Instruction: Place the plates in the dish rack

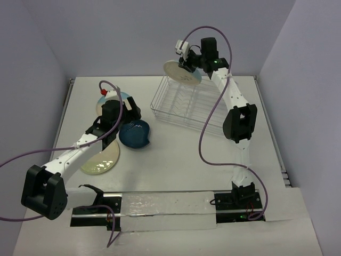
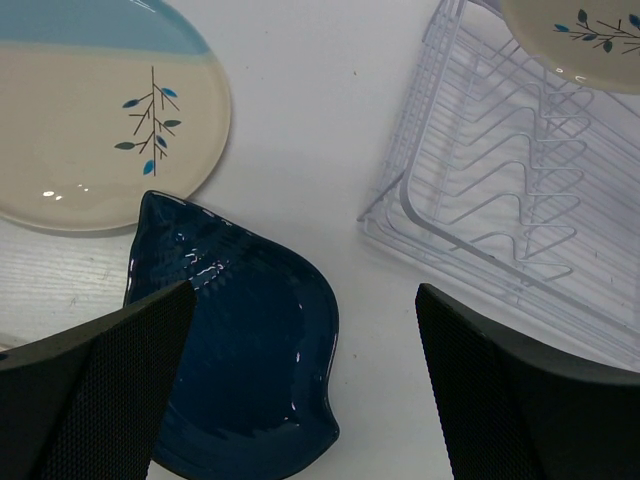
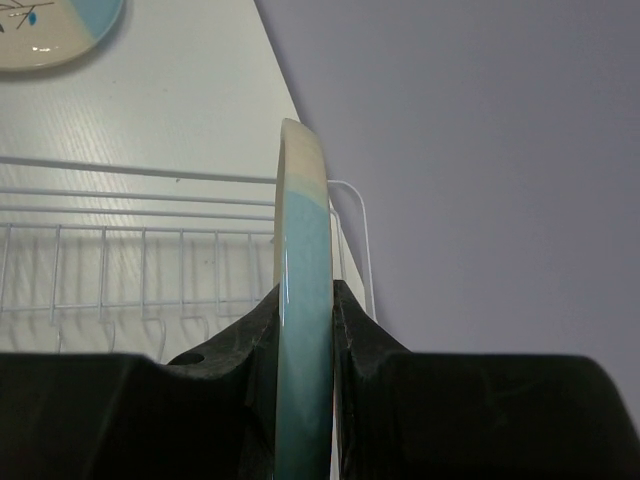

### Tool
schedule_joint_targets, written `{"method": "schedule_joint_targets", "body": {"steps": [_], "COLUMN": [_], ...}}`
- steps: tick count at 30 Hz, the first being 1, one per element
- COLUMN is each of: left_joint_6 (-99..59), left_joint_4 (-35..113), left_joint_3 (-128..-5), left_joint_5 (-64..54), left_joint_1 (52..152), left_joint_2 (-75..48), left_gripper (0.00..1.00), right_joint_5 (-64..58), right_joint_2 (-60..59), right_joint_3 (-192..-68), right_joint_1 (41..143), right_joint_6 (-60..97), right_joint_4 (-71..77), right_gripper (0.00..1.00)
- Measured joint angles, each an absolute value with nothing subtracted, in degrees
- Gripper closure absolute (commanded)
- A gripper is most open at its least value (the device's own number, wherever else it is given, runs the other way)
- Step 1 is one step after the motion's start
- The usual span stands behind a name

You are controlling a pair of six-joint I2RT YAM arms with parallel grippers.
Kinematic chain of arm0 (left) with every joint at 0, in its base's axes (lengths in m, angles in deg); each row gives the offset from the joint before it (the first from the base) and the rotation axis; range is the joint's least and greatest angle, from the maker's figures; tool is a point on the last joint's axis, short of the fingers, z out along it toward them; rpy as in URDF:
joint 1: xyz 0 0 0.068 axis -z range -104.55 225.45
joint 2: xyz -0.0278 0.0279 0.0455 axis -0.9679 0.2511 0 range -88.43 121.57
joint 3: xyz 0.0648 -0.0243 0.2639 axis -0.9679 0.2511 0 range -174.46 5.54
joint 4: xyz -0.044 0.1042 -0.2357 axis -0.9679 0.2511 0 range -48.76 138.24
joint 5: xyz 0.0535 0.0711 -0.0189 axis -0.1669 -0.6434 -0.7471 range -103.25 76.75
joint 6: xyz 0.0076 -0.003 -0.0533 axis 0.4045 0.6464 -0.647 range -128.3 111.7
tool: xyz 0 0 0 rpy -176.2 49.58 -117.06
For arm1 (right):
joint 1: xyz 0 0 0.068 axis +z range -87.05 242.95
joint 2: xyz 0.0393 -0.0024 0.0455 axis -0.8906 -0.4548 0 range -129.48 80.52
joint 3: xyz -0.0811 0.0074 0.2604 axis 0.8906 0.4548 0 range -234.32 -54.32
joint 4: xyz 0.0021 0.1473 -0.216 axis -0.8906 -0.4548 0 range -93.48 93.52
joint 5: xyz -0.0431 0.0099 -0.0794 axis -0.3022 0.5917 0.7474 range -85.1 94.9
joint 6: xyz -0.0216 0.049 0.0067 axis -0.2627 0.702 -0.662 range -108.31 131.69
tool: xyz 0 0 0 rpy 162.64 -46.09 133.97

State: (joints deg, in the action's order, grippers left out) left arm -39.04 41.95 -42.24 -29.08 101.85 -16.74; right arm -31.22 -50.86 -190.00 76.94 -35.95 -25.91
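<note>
Plate (image 1: 180, 72) stands on edge over dish rack (image 1: 186, 105), clenched in right pincer (image 3: 305, 305); left pincer (image 2: 300, 310) released

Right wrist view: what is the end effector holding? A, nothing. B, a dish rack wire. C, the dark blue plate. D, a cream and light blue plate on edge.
D: the right end effector clamps both faces of the cream and light blue plate, seen edge-on above the dish rack.

Overhead view looks down; both close wrist views share the dish rack (image 2: 490, 190).
</note>
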Motion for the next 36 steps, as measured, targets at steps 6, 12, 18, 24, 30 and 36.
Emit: {"method": "schedule_joint_targets", "body": {"steps": [6,12,18,24,30,36], "left_joint_6": [-39.04,-39.04,-39.04,-39.05,-39.06,-39.08], "left_joint_4": [42.38,42.76,42.78,42.95,43.25,43.48], "left_joint_3": [-42.57,-42.6,-42.62,-43.35,-43.48,-43.48], "left_joint_5": [-29.06,-29.04,-29.01,-28.69,-28.33,-27.97], "left_joint_1": [101.65,101.58,101.58,101.58,101.58,101.58], "left_joint_2": [-16.05,-15.37,-14.94,-14.06,-13.93,-13.93], "left_gripper": [0.01,0.01,0.01,0.01,0.01,0.01], "right_joint_5": [-31.19,-31.41,-31.39,-31.39,-31.14,-30.75], "right_joint_2": [-51.22,-51.26,-52.03,-52.29,-52.57,-52.81], "right_joint_3": [-189.85,-188.8,-188.34,-186.29,-184.0,-182.92], "right_joint_1": [76.58,76.22,75.58,74.92,74.49,74.1], "right_joint_6": [-35.85,-35.37,-33.18,-30.39,-28.49,-27.59], "right_joint_4": [-25.97,-25.59,-24.89,-21.39,-16.7,-13.91], "right_gripper": [1.0,1.0,0.99,0.95,0.92,0.88]}}
